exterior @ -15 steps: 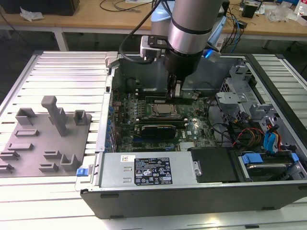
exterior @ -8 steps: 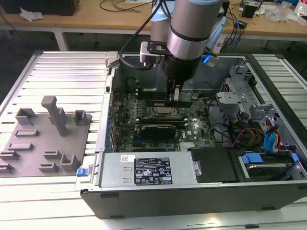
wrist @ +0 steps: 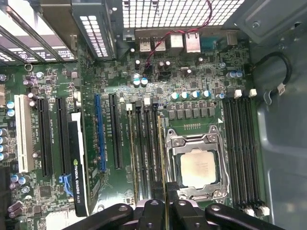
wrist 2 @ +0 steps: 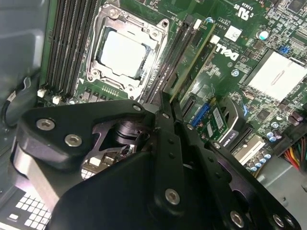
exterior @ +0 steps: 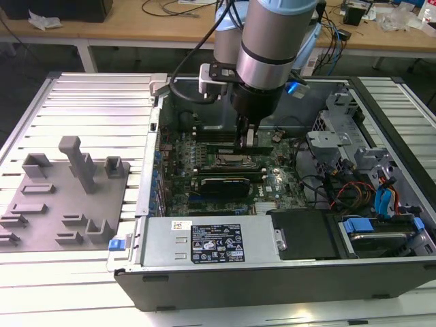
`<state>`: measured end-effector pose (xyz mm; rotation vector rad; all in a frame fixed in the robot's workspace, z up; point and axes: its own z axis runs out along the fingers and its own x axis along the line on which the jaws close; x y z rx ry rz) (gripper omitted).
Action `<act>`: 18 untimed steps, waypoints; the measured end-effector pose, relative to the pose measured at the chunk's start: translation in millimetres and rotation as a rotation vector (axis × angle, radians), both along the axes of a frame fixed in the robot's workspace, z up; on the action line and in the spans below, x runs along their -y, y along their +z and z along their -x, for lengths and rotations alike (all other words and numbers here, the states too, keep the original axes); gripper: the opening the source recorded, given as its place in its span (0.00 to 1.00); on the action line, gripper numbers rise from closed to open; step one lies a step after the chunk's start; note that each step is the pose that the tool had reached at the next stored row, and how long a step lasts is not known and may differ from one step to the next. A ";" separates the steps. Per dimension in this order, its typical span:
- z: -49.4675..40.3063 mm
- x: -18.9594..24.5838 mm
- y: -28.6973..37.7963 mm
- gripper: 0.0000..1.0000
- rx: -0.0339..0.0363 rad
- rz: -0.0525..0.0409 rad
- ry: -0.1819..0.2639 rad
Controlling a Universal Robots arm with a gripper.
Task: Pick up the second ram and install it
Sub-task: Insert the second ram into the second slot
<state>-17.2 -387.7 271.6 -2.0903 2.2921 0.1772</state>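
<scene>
1. The gripper (wrist 2: 169, 103) is reaching down inside the open computer case (exterior: 272, 286).
2. Its jaws are pinching the second ram (wrist 2: 192, 64), which is standing edge-on over the slots beside the CPU socket (wrist 2: 125, 51).

Your arm (exterior: 262, 51) is silver with pale blue caps and black cables; its gripper (wrist 2: 168, 112) is black, studded with silver screws.
</scene>
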 end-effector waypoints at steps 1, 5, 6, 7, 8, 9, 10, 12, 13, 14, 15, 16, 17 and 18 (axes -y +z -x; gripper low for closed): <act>0.0 0.0 -0.6 0.14 0.0000 0.0000 0.000; 0.0 0.0 -3.5 0.14 -0.0001 0.0002 0.000; 0.0 0.0 -4.4 0.14 0.0000 0.0003 0.000; 0.0 0.0 -5.0 0.14 0.0000 0.0004 0.000; 0.0 0.0 -5.9 0.14 0.0000 0.0004 0.000; 0.3 0.0 -6.7 0.14 0.0000 0.0005 0.000; 0.9 0.0 -7.8 0.14 0.0000 0.0005 0.000; 7.3 0.0 -13.4 0.14 0.0000 0.0005 0.000; 8.1 0.0 -15.7 0.14 0.0000 0.0004 0.000; 9.5 0.0 -18.5 0.14 0.0000 0.0006 0.000; 10.8 0.0 -20.6 0.14 0.0000 0.0009 0.000; 11.3 0.0 -22.4 0.14 0.0000 0.0010 0.000; 11.5 0.0 -26.1 0.14 -0.0001 0.0011 0.000; 11.6 0.0 -28.5 0.14 -0.0001 0.0015 0.000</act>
